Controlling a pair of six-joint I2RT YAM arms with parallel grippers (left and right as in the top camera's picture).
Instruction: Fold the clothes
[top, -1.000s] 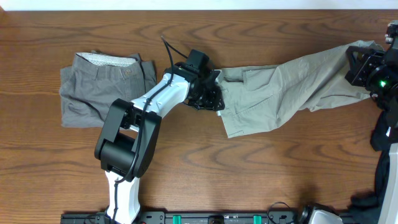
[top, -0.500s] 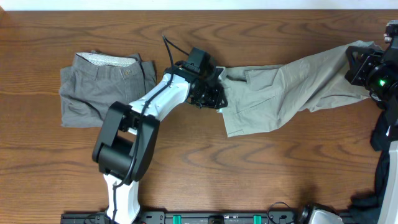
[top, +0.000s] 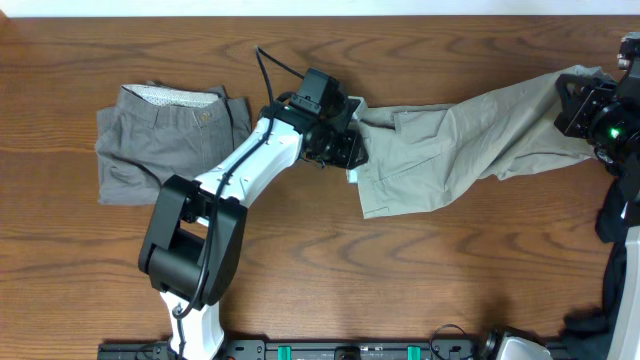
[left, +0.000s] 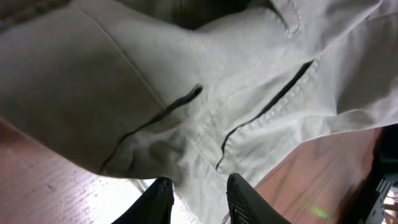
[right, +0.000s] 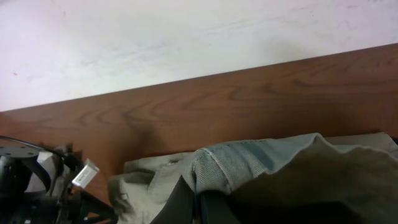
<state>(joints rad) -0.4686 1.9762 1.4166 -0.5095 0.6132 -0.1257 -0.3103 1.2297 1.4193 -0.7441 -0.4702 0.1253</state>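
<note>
The wooden desk (top: 450, 280) carries two garments. The larger is a pair of light khaki shorts (top: 450, 150), drawn out in a long band from just above the desk's centre to its right edge, where the far end rises off the wood. The left wrist view shows two dark pocket slits (left: 168, 109) with stitched seams on it, and a sliver of pale blue (top: 350, 175) shows at its left end.

The smaller is a pair of dark grey shorts (top: 150, 150), folded into a squarish pile near the desk's left edge and well apart from the khaki pair. Its dotted white waistband lining (top: 170, 97) is turned up along the back.

The left gripper (left: 200, 186) sits at the khaki shorts' left end. Its fingers (left: 155, 202) stand a little apart, and pale cloth shows through the gap between them – not pinched yet, but lying beyond the fingertips (the cloth hangs clear of the wood there).

The right gripper (top: 578, 108), at the desk's right edge, is closed tight on the other end of the same shorts – cloth drapes over its fingers in the right wrist view.

A small white tag (right: 84, 174) hangs by the left arm; any print on it is too small to read.
</note>
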